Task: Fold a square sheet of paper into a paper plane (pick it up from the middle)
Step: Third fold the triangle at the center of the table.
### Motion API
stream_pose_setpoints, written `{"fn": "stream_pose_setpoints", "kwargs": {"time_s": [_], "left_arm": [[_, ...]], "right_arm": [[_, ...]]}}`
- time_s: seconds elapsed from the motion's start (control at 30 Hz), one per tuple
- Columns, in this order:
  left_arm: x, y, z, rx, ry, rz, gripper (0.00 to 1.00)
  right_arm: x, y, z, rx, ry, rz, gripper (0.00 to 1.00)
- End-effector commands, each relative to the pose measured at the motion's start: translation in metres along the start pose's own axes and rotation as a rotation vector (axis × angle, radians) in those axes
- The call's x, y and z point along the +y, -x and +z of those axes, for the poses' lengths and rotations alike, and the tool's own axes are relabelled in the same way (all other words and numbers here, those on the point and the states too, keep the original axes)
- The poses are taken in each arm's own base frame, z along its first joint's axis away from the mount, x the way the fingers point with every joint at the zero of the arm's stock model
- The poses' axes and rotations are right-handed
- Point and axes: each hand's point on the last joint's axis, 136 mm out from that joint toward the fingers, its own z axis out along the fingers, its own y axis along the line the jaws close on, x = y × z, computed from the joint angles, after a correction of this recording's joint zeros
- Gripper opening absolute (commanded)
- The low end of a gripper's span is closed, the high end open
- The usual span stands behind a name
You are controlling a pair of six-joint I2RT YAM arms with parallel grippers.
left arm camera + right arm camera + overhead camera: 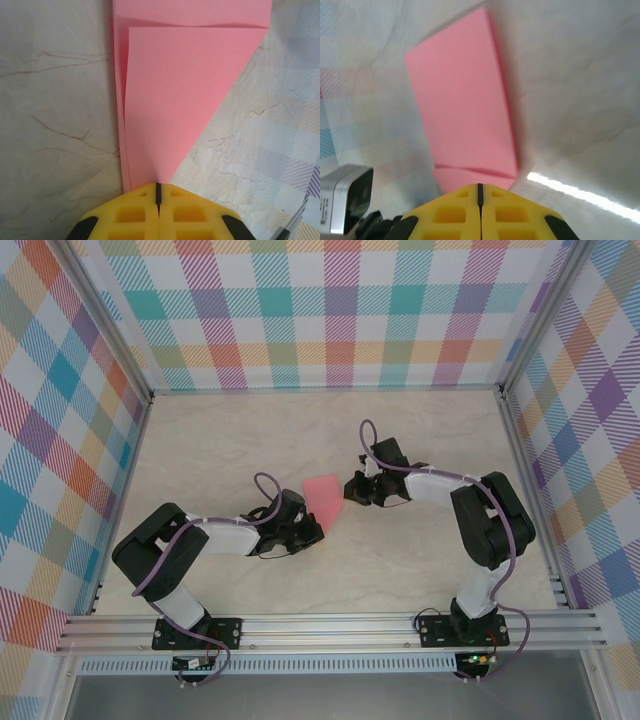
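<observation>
One paper (326, 498), two grippers. The left gripper (158, 194) is pinched tight on its tip; the right gripper (480, 192) is shut but empty beside the paper.

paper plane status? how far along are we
Done: the sheet of paper is already folded. The left wrist view shows overlapping layers tapering to a point.
In hand: the left gripper is shut on that point, and the right gripper is shut but empty, with the paper lying on the table.
Left: it's a wide wedge, not a narrow dart, so the wing folds remain.
</observation>
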Motion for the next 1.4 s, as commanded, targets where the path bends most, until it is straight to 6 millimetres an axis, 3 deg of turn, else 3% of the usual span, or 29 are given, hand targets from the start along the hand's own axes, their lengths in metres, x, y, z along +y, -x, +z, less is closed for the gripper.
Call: {"fn": "stream_pose_setpoints", "kwargs": {"time_s": [0.0, 0.13, 0.33, 0.63, 0.87, 1.17, 1.37], "left_arm": [[0.06, -0.028, 0.0, 0.089, 0.221, -0.039, 0.03], [0.058, -0.027, -0.001, 0.087, 0.219, -0.037, 0.03], [0.06, -0.028, -0.002, 0.087, 0.225, -0.037, 0.03], [0.062, -0.037, -0.005, 0.122, 0.209, -0.04, 0.04], [0.078, -0.049, -0.012, 0.15, 0.235, -0.047, 0.06], [0.062, -0.061, -0.016, 0.221, 0.165, 0.03, 0.06], [0.054, -0.057, -0.019, 0.233, 0.168, 0.088, 0.07]], "right_arm": [[0.009, -0.026, 0.013, 0.08, 0.039, -0.003, 0.06], [0.01, -0.036, 0.028, 0.135, 0.045, -0.01, 0.06], [0.008, -0.035, 0.04, 0.158, 0.036, -0.007, 0.06], [-0.027, -0.037, 0.049, 0.175, -0.131, 0.079, 0.06], [-0.036, -0.039, 0.052, 0.181, -0.171, 0.112, 0.05], [-0.042, -0.04, 0.053, 0.195, -0.206, 0.129, 0.05], [-0.041, -0.041, 0.053, 0.199, -0.203, 0.136, 0.05]]}}
